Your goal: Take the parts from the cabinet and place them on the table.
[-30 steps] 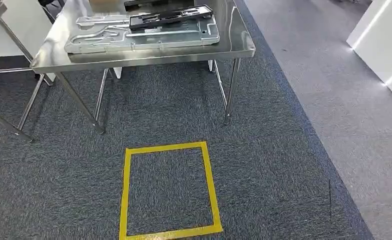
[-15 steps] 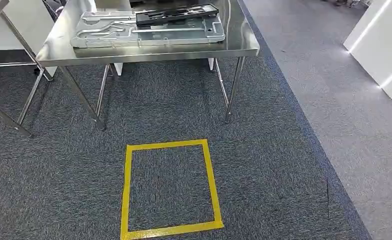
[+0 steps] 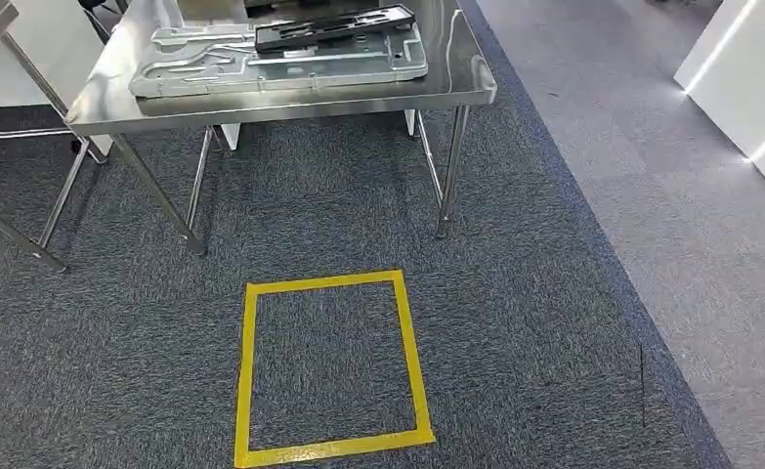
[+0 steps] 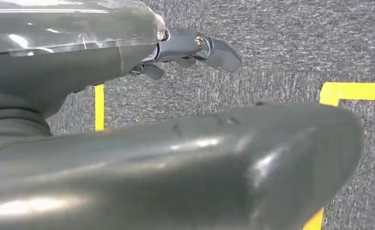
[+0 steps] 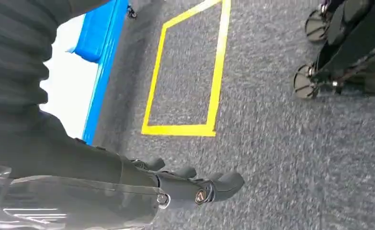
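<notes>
Two parts lie on a steel table (image 3: 461, 83) at the far end of the head view. The lower one is a broad silver metal plate (image 3: 280, 66) lying flat, its long axis running across the table from side to side, parallel to the near edge. On top of it rests a black frame (image 3: 334, 26), also flat and lengthwise across, slightly skewed so that its right end sits a little farther back. The frame covers the far right portion of the plate and touches it.

On the grey carpet (image 3: 515, 293) in front of the table is a square of yellow tape (image 3: 247, 371).

The left hand (image 4: 195, 50) hangs over the carpet beside a stretch of yellow tape; its fingers are stretched out and it holds nothing. The right hand (image 5: 195, 187) likewise hangs above the carpet near a yellow taped square (image 5: 215, 86), fingers loosely extended and apart, holding nothing. Both parts lie well apart from either hand, up on the table.
</notes>
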